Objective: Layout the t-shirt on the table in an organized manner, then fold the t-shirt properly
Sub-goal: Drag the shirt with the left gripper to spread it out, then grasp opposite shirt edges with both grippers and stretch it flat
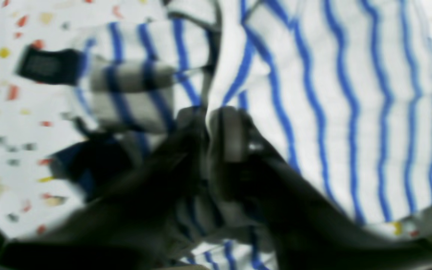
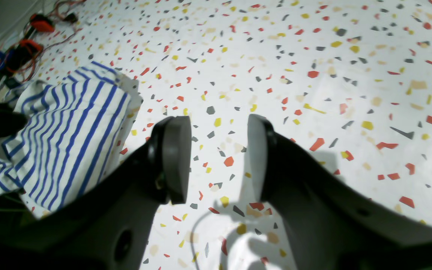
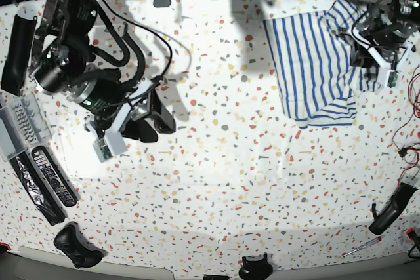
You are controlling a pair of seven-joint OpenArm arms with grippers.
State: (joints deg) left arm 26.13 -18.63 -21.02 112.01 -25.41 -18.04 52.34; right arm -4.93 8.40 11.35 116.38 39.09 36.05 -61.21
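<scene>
Left gripper (image 1: pixel 208 131), my nearer tool, pinches the t-shirt (image 3: pixel 315 63); right gripper (image 2: pixel 218 157) gapes empty, well apart.

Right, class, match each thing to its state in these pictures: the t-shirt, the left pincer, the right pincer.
Things:
1. t-shirt
2. left pincer
3. right pincer

States:
A. open, over bare table
B. rumpled, not yet laid flat
C. closed on striped cloth

Pairs: 1-B, 2-C, 3-A
</scene>
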